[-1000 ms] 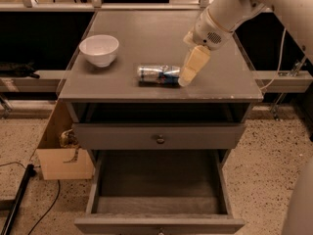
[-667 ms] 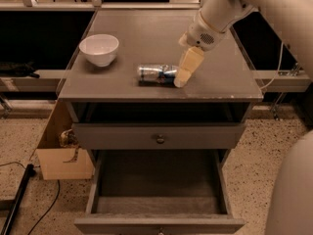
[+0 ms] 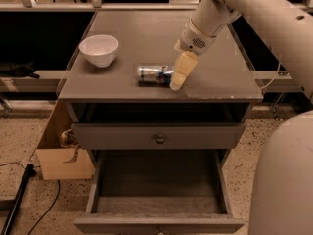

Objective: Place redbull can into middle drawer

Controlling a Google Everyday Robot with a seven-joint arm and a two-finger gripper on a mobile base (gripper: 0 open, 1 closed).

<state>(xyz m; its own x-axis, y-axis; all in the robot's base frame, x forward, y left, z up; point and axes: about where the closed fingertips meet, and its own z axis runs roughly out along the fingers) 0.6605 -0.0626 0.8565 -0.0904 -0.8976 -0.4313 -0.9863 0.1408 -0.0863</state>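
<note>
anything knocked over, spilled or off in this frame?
Only the redbull can: it lies on its side on the cabinet top, not upright. The gripper is at its end away from the white bowl, which sits upright. No spill shows. The middle drawer is pulled open, which fits the task.

tool (image 3: 175, 85) at end of redbull can (image 3: 153, 74), maybe touching | can lying sideways | middle drawer (image 3: 159, 186) open

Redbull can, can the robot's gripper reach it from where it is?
Probably yes. The gripper is low over the cabinet top, right at the right end of the redbull can, and nothing stands between them. The white bowl sits well off to the left, out of the way.
</note>
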